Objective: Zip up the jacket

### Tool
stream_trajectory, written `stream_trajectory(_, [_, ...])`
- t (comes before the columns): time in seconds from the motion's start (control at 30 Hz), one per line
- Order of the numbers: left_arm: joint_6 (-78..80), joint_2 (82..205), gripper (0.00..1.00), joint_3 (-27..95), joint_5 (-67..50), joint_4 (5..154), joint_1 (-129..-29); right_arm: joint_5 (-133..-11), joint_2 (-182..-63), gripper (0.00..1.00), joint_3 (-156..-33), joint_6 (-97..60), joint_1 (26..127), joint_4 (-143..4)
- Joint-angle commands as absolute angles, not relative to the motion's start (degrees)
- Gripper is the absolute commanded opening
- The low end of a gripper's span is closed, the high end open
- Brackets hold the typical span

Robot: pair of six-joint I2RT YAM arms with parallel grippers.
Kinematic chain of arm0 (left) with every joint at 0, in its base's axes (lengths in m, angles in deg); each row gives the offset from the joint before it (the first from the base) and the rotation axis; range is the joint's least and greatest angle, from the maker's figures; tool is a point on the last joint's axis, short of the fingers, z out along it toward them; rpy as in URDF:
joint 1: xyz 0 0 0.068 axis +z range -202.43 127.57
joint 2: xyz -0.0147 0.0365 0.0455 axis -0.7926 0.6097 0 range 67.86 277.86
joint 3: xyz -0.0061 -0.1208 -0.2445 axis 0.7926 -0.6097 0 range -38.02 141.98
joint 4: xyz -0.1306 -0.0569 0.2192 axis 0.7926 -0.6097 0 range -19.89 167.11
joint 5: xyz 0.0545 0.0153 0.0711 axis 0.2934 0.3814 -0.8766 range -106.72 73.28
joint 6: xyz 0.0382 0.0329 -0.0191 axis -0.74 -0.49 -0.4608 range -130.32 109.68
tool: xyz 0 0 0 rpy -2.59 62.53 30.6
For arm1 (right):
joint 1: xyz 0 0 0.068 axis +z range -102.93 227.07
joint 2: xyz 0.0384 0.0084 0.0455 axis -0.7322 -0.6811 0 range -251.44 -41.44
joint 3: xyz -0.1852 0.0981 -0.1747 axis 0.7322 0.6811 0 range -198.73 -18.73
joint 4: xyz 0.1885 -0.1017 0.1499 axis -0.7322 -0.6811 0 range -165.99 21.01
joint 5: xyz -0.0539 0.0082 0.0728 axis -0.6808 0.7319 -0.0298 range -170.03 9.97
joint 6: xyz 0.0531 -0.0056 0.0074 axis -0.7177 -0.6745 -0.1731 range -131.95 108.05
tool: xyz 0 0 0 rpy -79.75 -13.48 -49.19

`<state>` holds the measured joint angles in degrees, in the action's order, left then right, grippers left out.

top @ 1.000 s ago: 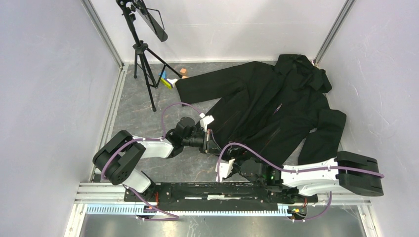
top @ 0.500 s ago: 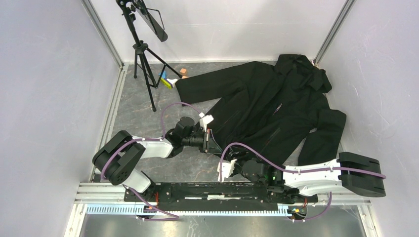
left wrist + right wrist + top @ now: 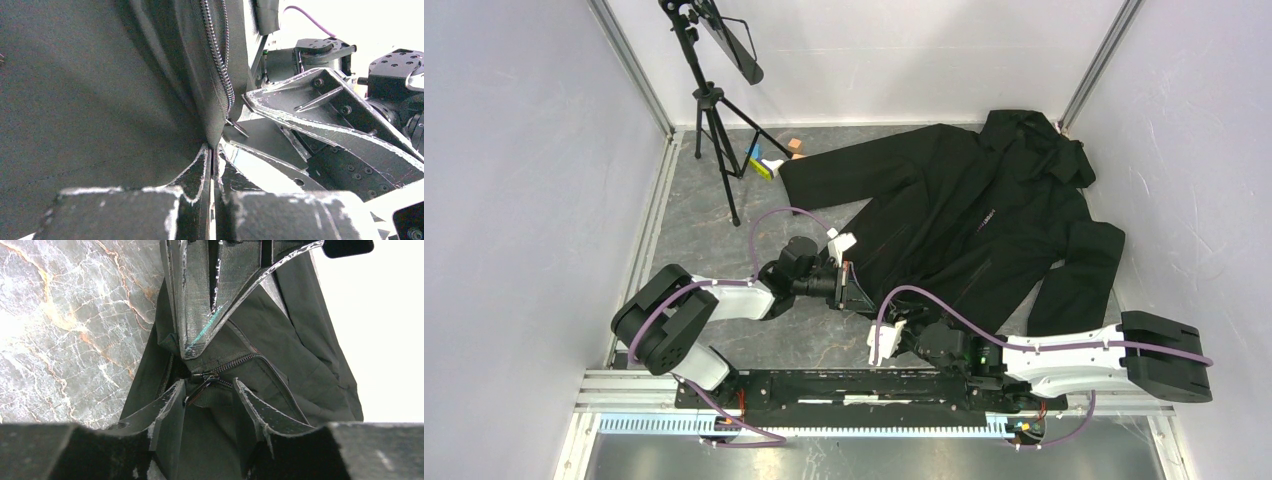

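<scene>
The black jacket [image 3: 984, 215] lies spread on the marble floor, hood at the far right. Its lower hem corner is lifted by my left gripper [image 3: 852, 287], which is shut on the fabric edge [image 3: 212, 145] just below the zipper teeth [image 3: 220, 65]. In the right wrist view my right gripper [image 3: 209, 383] is open around the zipper slider [image 3: 206, 375]. The pull tab [image 3: 196, 391] hangs between the jaws, against the left finger [image 3: 167, 407]. The left gripper's fingers [image 3: 197, 310] pinch the hem right above it. From above, my right gripper [image 3: 894, 325] sits close beside the left one.
A black tripod [image 3: 714, 110] stands at the back left, with small coloured blocks [image 3: 769, 160] next to the jacket's sleeve. Grey walls and metal rails enclose the floor [image 3: 714, 230] on three sides.
The right arm has shifted a little to the right and its wrist has edged back from the held hem. The left arm and the jacket have stayed put.
</scene>
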<state>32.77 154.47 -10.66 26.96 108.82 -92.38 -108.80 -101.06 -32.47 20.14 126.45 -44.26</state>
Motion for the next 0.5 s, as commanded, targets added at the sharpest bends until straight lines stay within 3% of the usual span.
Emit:
stream_trajectory(0.0, [33.25, 153.19, 0.02, -10.59, 28.81, 109.28, -92.51, -108.92, -100.81, 0.43, -32.68, 18.92, 126.18, -42.41])
stream_trajectory(0.2, [33.27, 153.07, 0.02, -10.82, 28.83, 109.22, -92.52, -109.37, -100.77, 0.4, -32.52, 19.07, 126.18, -42.18])
stream_trajectory(0.47, [33.36, 152.98, 0.02, -10.77, 28.81, 109.35, -92.56, -110.38, -101.21, 0.27, -32.31, 18.98, 126.18, -41.77])
